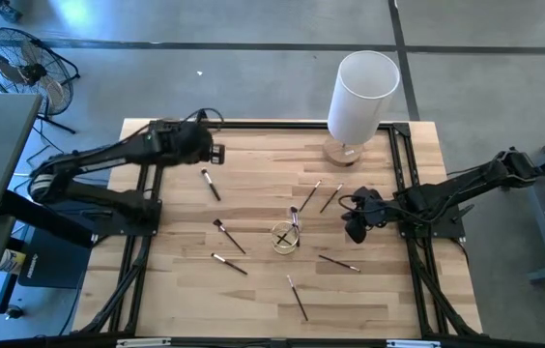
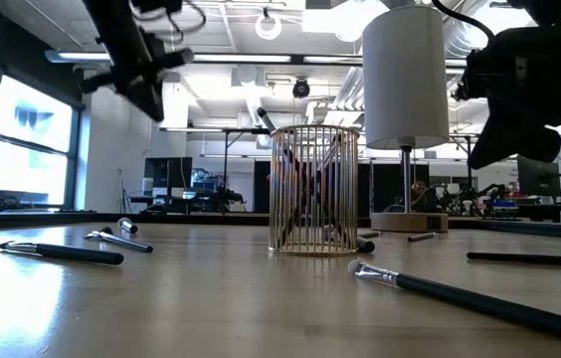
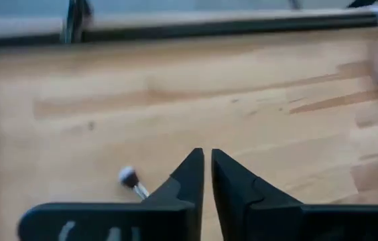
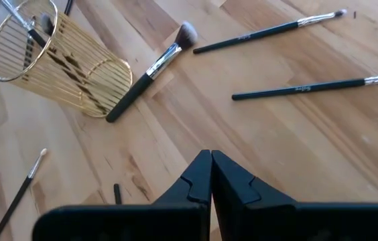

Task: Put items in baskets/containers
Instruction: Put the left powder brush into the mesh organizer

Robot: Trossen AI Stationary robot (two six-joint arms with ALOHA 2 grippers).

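From above, the wire cup (image 1: 285, 236) stands mid-table with a couple of brushes already in it, and seven or so brushes lie loose around it, so most of the job looks undone. The right gripper (image 1: 356, 230) hovers well to the right of the cup, fingers shut, holding nothing. The left gripper (image 1: 216, 152) hangs well apart from the cup, high up behind one dark brush (image 1: 211, 185).

At table height, the cup shows as gold wire bars, not glass, with handles crossed inside. A brush (image 2: 62, 253) and others lie flat around it, both grippers raised above.

On the left wrist, the fingers (image 3: 189, 175) stand a sliver apart, empty, with a bristle tip (image 3: 129, 177) just beside them.

On the right wrist, the pressed-together fingers (image 4: 226, 175) point toward a fluffy brush (image 4: 150, 71) touching the cup's foot.
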